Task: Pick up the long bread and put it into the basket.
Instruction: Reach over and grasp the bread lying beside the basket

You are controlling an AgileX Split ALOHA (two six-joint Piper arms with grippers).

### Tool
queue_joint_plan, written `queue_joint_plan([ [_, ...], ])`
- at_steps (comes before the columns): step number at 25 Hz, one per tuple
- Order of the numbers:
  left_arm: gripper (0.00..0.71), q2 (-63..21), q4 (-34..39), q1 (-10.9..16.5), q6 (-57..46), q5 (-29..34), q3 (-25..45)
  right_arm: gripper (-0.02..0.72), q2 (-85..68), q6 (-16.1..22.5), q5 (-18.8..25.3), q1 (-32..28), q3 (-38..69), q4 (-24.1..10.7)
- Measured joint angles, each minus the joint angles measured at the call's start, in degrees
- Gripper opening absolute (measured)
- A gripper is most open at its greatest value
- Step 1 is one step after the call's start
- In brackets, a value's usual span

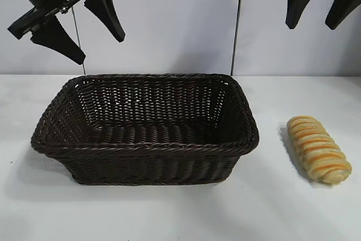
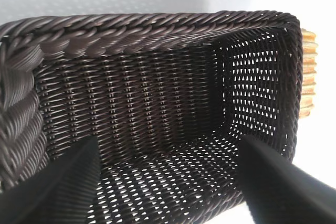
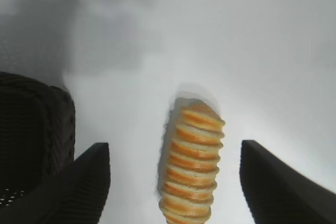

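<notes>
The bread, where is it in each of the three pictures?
Exterior view: the long bread lies on the white table at the right, beside the basket, under the open right hand.
Left wrist view: only a ridged edge of it peeks out past the basket's far end.
Right wrist view: it lies low in the middle, between the fingers.
Shared landmark: the basket.

Striped long bread point(image 1: 318, 149) lies on the table right of the dark wicker basket point(image 1: 145, 148).

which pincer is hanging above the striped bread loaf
The right pincer, open, hangs high above the pale golden, orange-striped long bread loaf; the left pincer is over the dark brown woven wicker basket instead.
</notes>
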Motion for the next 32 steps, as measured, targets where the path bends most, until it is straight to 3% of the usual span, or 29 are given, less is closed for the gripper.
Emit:
queue_joint_plan([
  [4,0.532,0.00,0.00,0.00,0.00,0.00,0.00,0.507,0.00,0.04,-0.05,0.00,1.81,0.00],
  [10,0.532,0.00,0.00,0.00,0.00,-0.11,0.00,0.507,0.00,-0.05,-0.73,0.00,12.74,0.00],
  [25,0.532,0.00,0.00,0.00,0.00,-0.27,0.00,0.507,0.22,1.26,-18.49,0.00,30.84,0.00],
  [32,0.532,0.00,0.00,0.00,0.00,-0.27,0.00,0.507,5.20,2.79,-21.15,0.00,31.43,-0.43],
])
